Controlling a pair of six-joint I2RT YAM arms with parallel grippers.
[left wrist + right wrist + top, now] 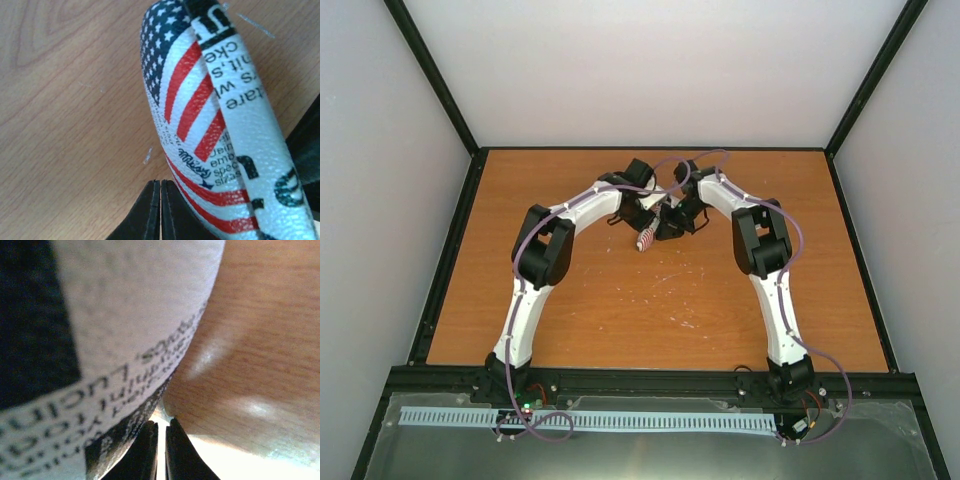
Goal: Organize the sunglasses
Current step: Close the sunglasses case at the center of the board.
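The sunglasses show in no view; I cannot tell where they lie. The flag-patterned case point(647, 240) tilts between both grippers at the far middle of the table point(620, 310). The left gripper point(160, 212) is pressed together beside the case. The right gripper point(161, 450) is all but together.

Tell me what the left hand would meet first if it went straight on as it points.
Probably the flag-patterned case, its curved side just ahead and right of the shut left hand; otherwise the wooden table beyond. Depth is unclear.
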